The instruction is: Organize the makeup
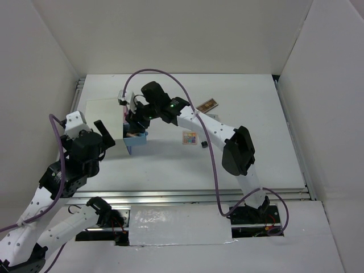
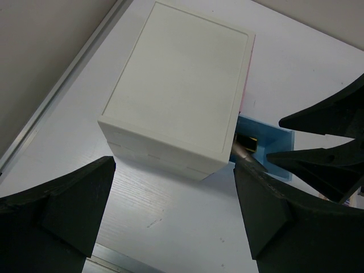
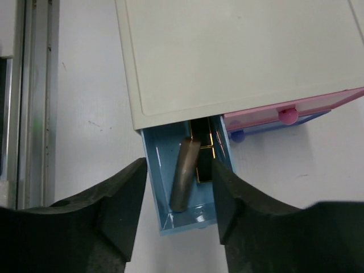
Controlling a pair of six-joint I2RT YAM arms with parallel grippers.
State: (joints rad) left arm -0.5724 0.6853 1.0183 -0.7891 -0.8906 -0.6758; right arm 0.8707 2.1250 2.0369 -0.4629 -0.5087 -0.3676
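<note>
Two palettes [image 1: 206,105], two tubes [image 3: 183,173], one bottle [image 1: 204,144]

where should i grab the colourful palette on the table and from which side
Take the colourful palette by two opposite thin edges, coming straight down from above. It lies flat on the table, so only its rim offers a hold. Pinching the near and far edges is probably better, since the small black item sits just off its right near corner.
</note>
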